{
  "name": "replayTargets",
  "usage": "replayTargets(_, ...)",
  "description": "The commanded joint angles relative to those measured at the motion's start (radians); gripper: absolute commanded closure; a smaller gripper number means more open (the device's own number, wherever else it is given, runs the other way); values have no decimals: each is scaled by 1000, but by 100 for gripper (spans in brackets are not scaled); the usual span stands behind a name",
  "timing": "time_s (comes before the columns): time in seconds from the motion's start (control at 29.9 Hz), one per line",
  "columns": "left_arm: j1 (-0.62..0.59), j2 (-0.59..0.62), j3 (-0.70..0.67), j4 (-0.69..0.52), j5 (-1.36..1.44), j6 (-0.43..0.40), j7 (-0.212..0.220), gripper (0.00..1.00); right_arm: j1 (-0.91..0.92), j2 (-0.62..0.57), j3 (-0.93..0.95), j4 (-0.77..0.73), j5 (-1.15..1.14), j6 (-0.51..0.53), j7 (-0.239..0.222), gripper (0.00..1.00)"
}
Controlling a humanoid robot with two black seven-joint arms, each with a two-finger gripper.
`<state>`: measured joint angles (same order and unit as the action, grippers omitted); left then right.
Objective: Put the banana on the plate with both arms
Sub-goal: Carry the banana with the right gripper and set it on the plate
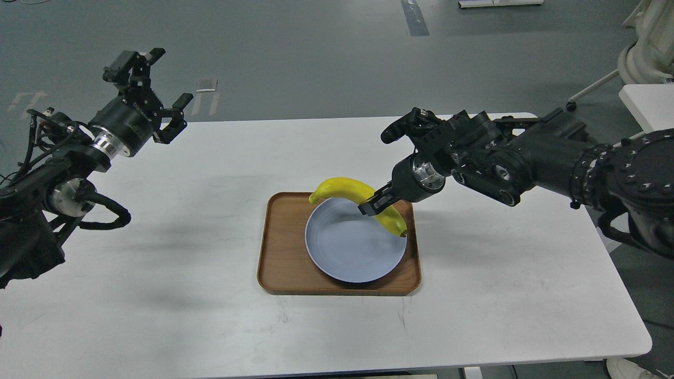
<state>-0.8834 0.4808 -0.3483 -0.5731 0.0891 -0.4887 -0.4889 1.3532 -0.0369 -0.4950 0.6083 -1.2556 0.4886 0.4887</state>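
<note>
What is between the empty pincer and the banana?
Bare white table and the edge of the wooden tray, seen from the head view. The left pincer hangs open, far from the banana held by the right pincer.

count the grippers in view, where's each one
2. The left gripper is raised over the table's far left edge, jaws spread and empty. The right gripper is over the plate's far rim, jaws shut on the banana.

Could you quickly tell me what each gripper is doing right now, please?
Left gripper: open, empty, raised.
Right gripper: shut on the banana, above the plate.
</note>
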Motion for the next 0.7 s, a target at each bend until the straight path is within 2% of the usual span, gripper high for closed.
replayTargets(0.0, 0, 10, 0, -1, 0, 0, 0, 1, -23, 37, -37, -10, 8, 0, 0, 100)
replayTargets(0.17, 0, 27, 0, -1, 0, 0, 0, 1, -36, 37, -39, -16, 8, 0, 0, 100)
replayTargets(0.27, 0, 29, -1, -1, 0, 0, 0, 1, -36, 37, -39, -16, 10, 0, 0, 91)
replayTargets(0.37, 0, 29, -1, 1, 0, 0, 0, 1, -36, 37, -37, -15, 10, 0, 0, 61)
replayTargets(0.4, 0, 29, -1, -1, 0, 0, 0, 1, -36, 37, -37, -16, 10, 0, 0, 42)
replayTargets(0.44, 0, 30, -1, 1, 0, 0, 0, 1, -36, 37, -37, -18, 10, 0, 0, 34)
replayTargets(0.5, 0, 30, -1, 1, 0, 0, 0, 1, -36, 37, -30, -18, 16, 0, 0, 5)
replayTargets(0.54, 0, 30, -1, 1, 0, 0, 0, 1, -36, 37, -30, -18, 22, 0, 0, 2)
replayTargets(0.67, 1, 32, 0, 1, 1, 0, 0, 1, -36, 37, -22, -21, 82, 0, 0, 0)
